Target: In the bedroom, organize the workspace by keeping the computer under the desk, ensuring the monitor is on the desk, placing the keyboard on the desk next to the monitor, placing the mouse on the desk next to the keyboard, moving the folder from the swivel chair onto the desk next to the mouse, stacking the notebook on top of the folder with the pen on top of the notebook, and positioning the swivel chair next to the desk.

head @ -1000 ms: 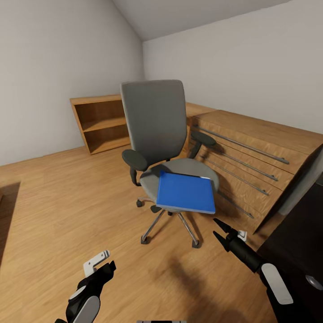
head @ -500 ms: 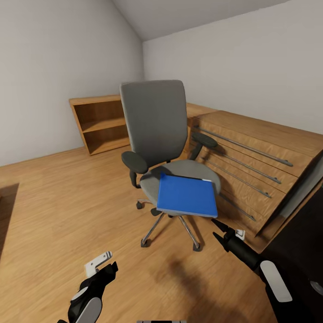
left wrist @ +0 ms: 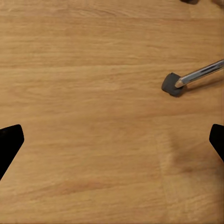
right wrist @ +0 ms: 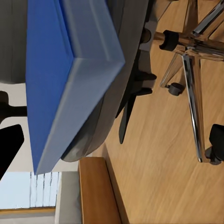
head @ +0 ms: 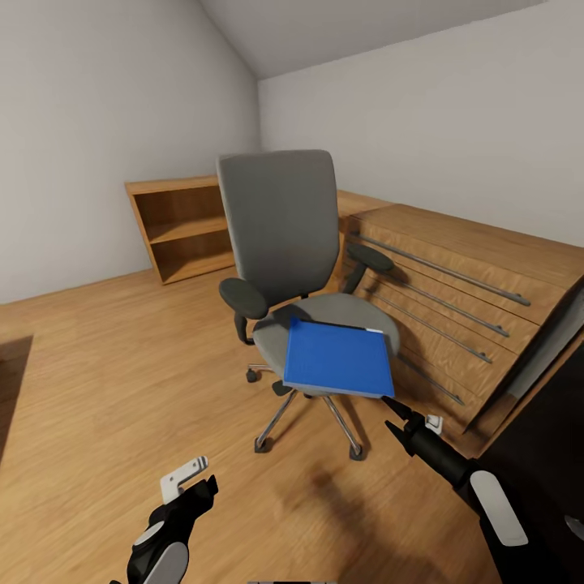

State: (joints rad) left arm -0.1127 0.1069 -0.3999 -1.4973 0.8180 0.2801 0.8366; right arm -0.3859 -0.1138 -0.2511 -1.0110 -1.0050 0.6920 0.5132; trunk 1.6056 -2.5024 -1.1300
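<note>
left pincer [head: 188, 485]: black, white bracket | right pincer [head: 393, 415]: black tapered, white-paneled arm

Plain pale grey walls [head: 97, 122] meet a sloped grey ceiling [head: 341, 28] that runs down toward the far corner. A light wood plank floor [head: 122, 381] covers the room. Against the far wall stands a low open light-wood shelf unit [head: 174, 227] with one inner shelf. Beside it, along the right wall, runs a long light-wood cabinet [head: 454, 276] with thin metal rails [head: 438, 268] across its slanted front.
</note>
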